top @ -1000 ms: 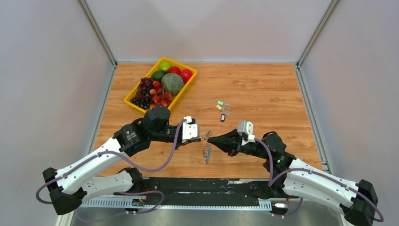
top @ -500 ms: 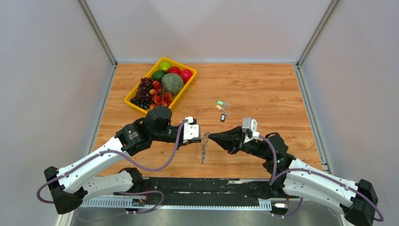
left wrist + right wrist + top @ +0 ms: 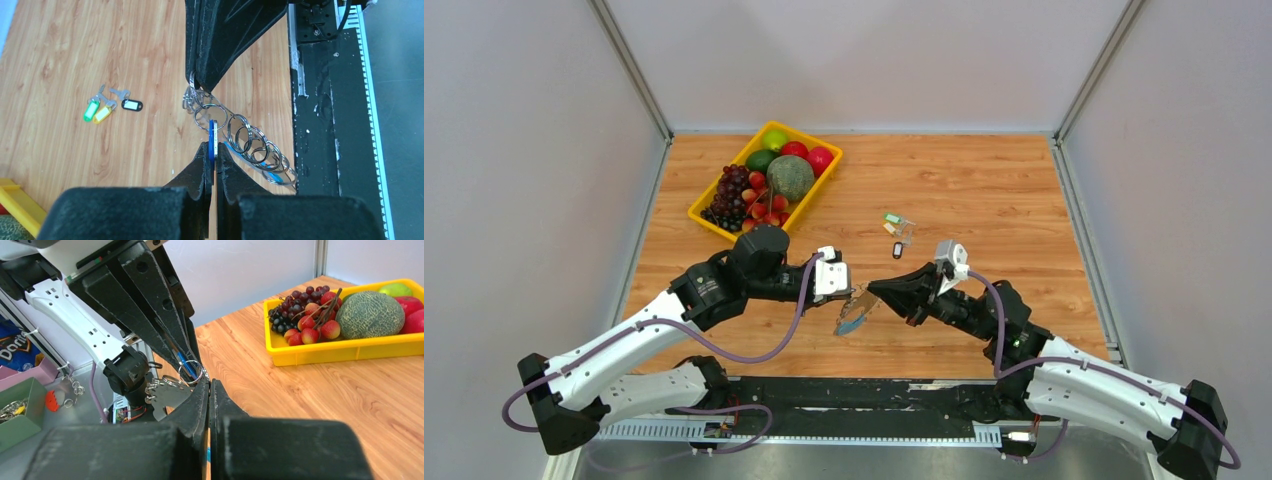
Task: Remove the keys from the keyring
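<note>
The keyring (image 3: 240, 137), a flat metal plate with silver rings along its edge and a blue part, hangs above the table between both grippers; from above it shows at the keyring (image 3: 854, 312). My left gripper (image 3: 213, 147) is shut on a blue key tag (image 3: 213, 131) seen edge-on. My right gripper (image 3: 208, 382) is shut on a silver ring (image 3: 191, 376) at the keyring's upper end, tip to tip with the left gripper (image 3: 848, 289). Three keys lie loose on the wood: green (image 3: 90, 110), yellow (image 3: 102, 114) and black (image 3: 131, 105).
A yellow fruit tray (image 3: 709, 215) with grapes, a melon and apples stands at the back left. The loose keys (image 3: 896, 226) lie just beyond the right gripper (image 3: 873, 287). A black rail (image 3: 320, 125) runs along the near table edge.
The keyring hung straight down edge-on; now it has swung up and leftward, showing its flat side. The right gripper has shifted slightly away and turned. Both grips have held.
</note>
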Controlling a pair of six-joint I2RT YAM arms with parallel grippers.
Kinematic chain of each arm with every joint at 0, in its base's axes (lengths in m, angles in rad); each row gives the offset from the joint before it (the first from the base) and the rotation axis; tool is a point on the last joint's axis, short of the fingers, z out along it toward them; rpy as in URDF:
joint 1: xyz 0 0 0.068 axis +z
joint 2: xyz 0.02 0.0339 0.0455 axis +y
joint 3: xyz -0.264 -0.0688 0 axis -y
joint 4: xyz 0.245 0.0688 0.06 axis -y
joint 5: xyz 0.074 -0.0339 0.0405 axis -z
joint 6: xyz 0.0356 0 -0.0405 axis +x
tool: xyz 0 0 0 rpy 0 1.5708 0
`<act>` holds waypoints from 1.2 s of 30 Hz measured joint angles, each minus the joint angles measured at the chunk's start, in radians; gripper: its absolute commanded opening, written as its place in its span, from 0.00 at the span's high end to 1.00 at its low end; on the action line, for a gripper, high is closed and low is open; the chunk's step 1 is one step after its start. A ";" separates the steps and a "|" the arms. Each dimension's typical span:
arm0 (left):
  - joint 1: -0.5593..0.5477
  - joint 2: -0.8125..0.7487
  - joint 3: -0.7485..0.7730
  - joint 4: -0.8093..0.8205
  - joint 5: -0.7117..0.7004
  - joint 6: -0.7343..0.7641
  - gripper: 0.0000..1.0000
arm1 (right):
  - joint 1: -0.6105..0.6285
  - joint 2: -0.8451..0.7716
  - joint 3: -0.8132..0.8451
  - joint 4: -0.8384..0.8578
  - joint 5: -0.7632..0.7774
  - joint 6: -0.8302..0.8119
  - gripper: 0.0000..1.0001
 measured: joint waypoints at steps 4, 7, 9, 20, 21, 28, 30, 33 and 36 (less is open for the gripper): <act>0.000 -0.002 0.000 0.003 -0.014 0.001 1.00 | 0.002 0.008 0.011 -0.037 0.017 0.030 1.00; 0.000 -0.006 0.000 0.003 -0.027 0.003 1.00 | 0.002 0.019 0.027 -0.061 0.021 0.045 1.00; 0.000 -0.008 0.000 0.003 -0.035 0.003 1.00 | 0.002 0.021 0.031 -0.072 0.021 0.051 1.00; 0.000 -0.018 -0.003 0.003 -0.056 0.003 1.00 | 0.002 0.012 0.019 -0.072 -0.027 0.068 0.73; 0.000 -0.022 -0.003 0.003 -0.055 0.003 1.00 | 0.001 0.011 0.015 -0.071 -0.047 0.060 0.71; 0.000 -0.032 -0.004 0.000 -0.043 0.004 1.00 | -0.002 0.007 0.010 -0.078 -0.133 -0.010 0.69; 0.000 -0.032 -0.004 0.000 -0.037 0.004 1.00 | -0.002 -0.002 0.010 -0.083 -0.142 -0.037 0.67; 0.000 -0.032 -0.004 0.000 -0.026 0.005 1.00 | -0.002 -0.014 0.010 -0.086 -0.151 -0.076 0.66; 0.000 -0.032 -0.004 0.000 -0.020 0.005 1.00 | -0.002 -0.009 0.017 -0.096 -0.158 -0.107 0.66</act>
